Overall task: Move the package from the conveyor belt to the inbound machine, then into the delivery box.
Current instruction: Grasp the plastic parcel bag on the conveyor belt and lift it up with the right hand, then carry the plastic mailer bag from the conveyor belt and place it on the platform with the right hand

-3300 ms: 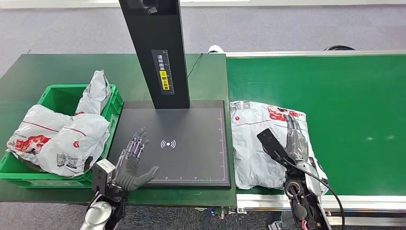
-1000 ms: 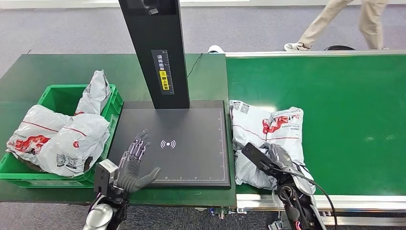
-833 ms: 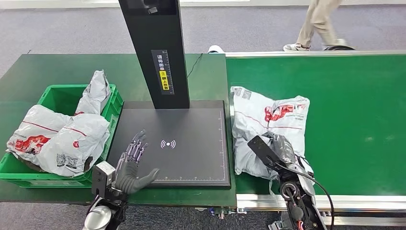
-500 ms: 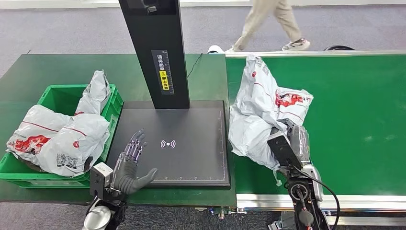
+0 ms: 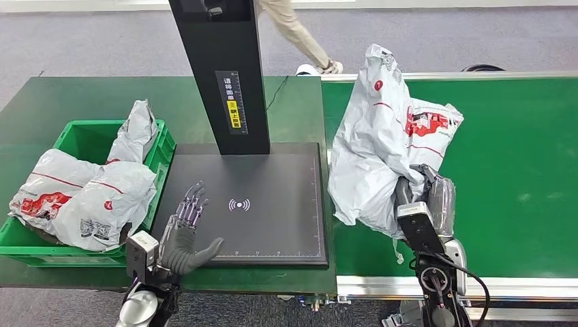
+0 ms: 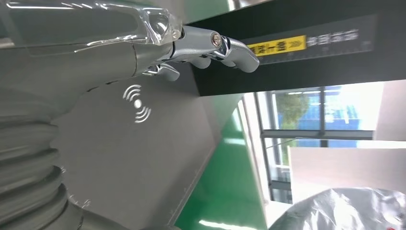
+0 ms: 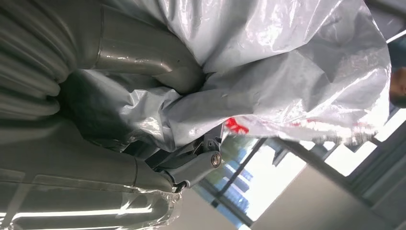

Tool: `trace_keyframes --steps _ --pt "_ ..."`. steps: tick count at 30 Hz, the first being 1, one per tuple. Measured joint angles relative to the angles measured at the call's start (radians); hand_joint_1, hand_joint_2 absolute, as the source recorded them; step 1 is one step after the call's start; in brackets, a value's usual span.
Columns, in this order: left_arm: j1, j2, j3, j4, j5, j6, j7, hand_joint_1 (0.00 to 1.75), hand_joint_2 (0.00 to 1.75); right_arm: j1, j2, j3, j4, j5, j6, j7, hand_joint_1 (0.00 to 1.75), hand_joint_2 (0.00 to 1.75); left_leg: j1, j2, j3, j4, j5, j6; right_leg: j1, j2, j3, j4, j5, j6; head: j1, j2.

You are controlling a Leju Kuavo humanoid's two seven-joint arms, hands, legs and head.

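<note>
A grey plastic package (image 5: 382, 143) with red print hangs lifted above the green conveyor belt (image 5: 504, 170), just right of the black inbound machine plate (image 5: 266, 184). My right hand (image 5: 429, 194) grips its lower edge; in the right wrist view the thumb and fingers (image 7: 191, 165) clamp crumpled film of the package (image 7: 268, 81). My left hand (image 5: 187, 231) lies open, fingers spread, on the near left corner of the plate; the left wrist view shows its fingers (image 6: 215, 45) over the scan symbol (image 6: 136, 103). The green delivery box (image 5: 82, 139) stands at the left.
The machine's black column (image 5: 221, 75) rises from the plate's far edge. Several grey packages (image 5: 88, 194) fill the delivery box and spill over its rim. A person's legs (image 5: 293, 30) pass on the floor behind the belt.
My right hand closed on the package and lifted it off the belt, so it now hangs upright. The left hand stayed put. The person walked from right to left behind the belt.
</note>
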Motion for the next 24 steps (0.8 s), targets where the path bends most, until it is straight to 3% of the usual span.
trace_keyframes --steps 7,14,17,22,24 --pt "-0.039 0.002 -0.001 0.002 -0.012 0.059 -0.04 0.0 1.75 -0.019 0.012 0.121 0.005 0.01 0.162 0.001 1.75 1.75 0.0 0.0 0.0 0.0 0.0 0.0 0.0 0.0 0.001 0.0 0.0 0.0 0.0 0.0" --pt "-0.062 0.005 -0.005 0.002 0.026 0.08 -0.058 0.0 1.75 -0.181 -0.001 0.336 0.167 0.089 0.338 0.057 1.75 1.75 0.0 0.0 0.001 0.0 0.001 0.0 0.0 0.0 0.001 0.0 0.0 0.0 0.0 0.0" --pt "-0.064 0.008 -0.005 0.002 0.032 0.082 -0.059 0.0 1.75 -0.236 -0.008 0.413 0.229 0.113 0.376 0.07 1.75 1.75 0.0 -0.001 0.0 0.0 0.001 0.0 0.0 -0.001 0.001 0.0 0.0 0.0 0.0 0.0" --pt "-0.064 0.009 -0.005 0.002 0.034 0.083 -0.059 0.0 1.75 -0.263 -0.012 0.447 0.262 0.126 0.402 0.079 1.75 1.75 0.0 0.0 0.0 0.0 0.001 0.0 0.0 0.0 0.001 0.0 0.0 0.0 0.0 0.0" --pt "-0.074 0.012 -0.005 0.005 0.041 0.086 -0.055 0.0 1.75 -0.32 -0.011 0.523 0.346 0.159 0.443 0.101 1.75 1.75 0.0 0.0 0.0 0.0 0.001 0.0 0.0 0.0 0.0 0.0 0.0 0.0 0.0 0.0"
